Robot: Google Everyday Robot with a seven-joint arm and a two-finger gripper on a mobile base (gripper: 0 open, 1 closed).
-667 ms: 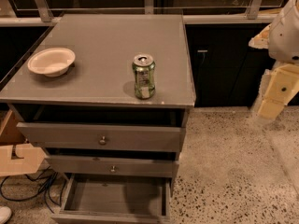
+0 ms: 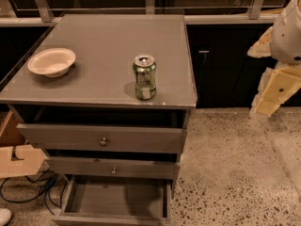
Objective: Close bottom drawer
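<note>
**Bottom drawer open as before; no approach under way**

Against the frame taken 0.7 s earlier, next to nothing is found changed, except that the gripper has begun to close. The gripper [image 2: 273,95] is seen at the right edge of the view, raised above the height of the cabinet [image 2: 94,55] top and well apart from it. Any shift in its position is too slight to be called. It is still mostly open, and nothing is seen held in it.

The bottom drawer [image 2: 117,199] is noted far below the gripper and off to its left in the view, pulled out as far as before, with its bare tray exposed. Its front panel is cut by the lower edge of the frame, so the knob is not seen. The middle drawer [image 2: 113,167] and top drawer [image 2: 101,138] are stacked directly above it, each standing slightly proud of the cabinet face.

A can [image 2: 144,77] and a bowl [image 2: 51,61] are recorded on the cabinet top, lower than the gripper and to its left, unmoved.

Judgement: the task is not yet advanced. The gripper must be lowered and brought across to the front panel before a push can be made.
</note>
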